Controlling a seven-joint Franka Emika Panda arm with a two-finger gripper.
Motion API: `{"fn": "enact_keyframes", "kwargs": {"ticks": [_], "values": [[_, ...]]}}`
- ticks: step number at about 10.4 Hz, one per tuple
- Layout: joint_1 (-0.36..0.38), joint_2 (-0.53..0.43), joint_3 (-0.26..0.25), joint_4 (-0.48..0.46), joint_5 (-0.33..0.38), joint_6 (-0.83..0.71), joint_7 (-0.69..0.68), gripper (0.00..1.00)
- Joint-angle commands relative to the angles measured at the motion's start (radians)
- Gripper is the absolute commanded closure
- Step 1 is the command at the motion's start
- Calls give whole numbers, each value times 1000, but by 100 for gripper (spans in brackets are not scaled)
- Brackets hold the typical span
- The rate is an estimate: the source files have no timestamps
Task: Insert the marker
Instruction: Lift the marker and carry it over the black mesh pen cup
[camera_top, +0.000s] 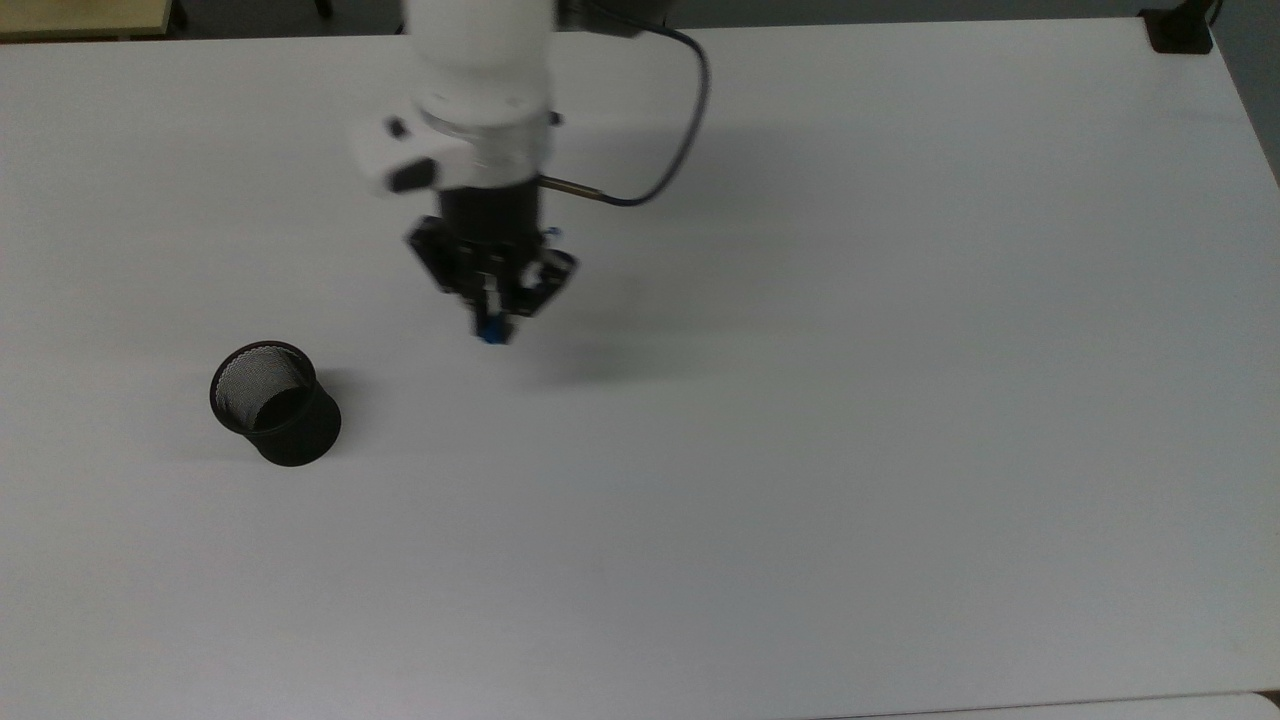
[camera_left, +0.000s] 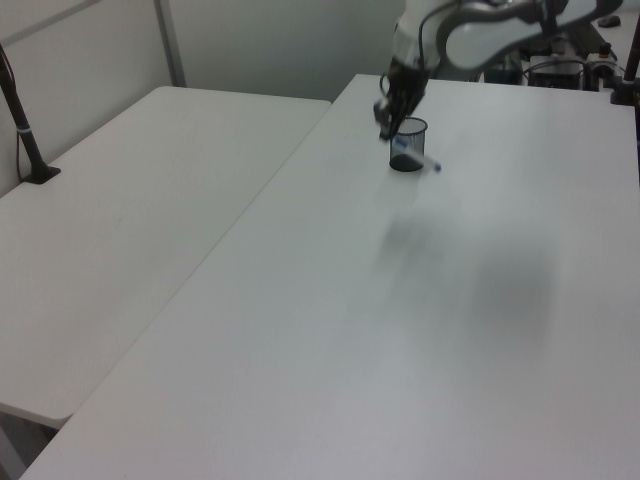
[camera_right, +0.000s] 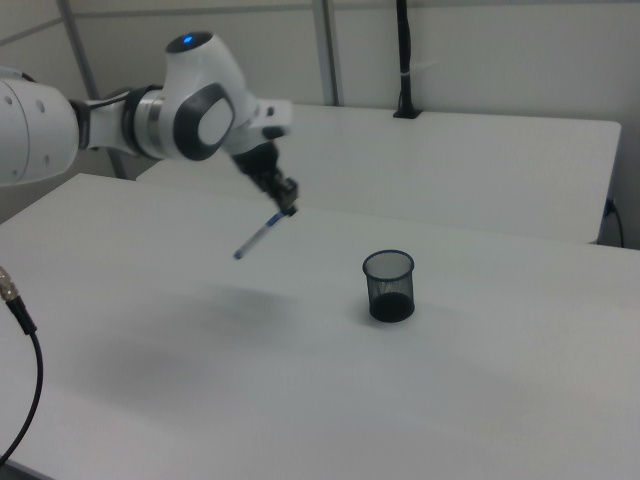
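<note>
My gripper (camera_top: 492, 305) hangs well above the white table (camera_top: 800, 450), shut on the marker (camera_top: 490, 331), a slim white barrel with a blue end. In the right view the marker (camera_right: 258, 237) slants down and to the left from the gripper (camera_right: 288, 208). The black mesh cup (camera_top: 275, 403) stands upright on the table, to the left of and below the gripper in the top view. In the left view the gripper (camera_left: 387, 130) is over the cup (camera_left: 412, 130), and the marker (camera_left: 425, 163) crosses in front of it. In the right view the cup (camera_right: 388, 285) stands to the gripper's right.
A dark cable (camera_top: 660, 150) loops off the arm's wrist. A second white table (camera_left: 150, 180) adjoins on the left view's left, with a black clamped post (camera_left: 25, 130). The right view has another cable (camera_right: 20, 320) in the foreground.
</note>
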Motion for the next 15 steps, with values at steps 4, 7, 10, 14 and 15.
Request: {"fn": "enact_keyframes", "kwargs": {"ticks": [4,7,10,14,15], "values": [[-156,-13,-112,58,-79,321,39,83],[-186,13,-112,-39,-121,559,38,83],[-190,78,-112,-33,-144,617,39,82],[-194,148,-112,-22,-205,673,39,80],[-200,173,-112,-22,-216,708,39,80]]}}
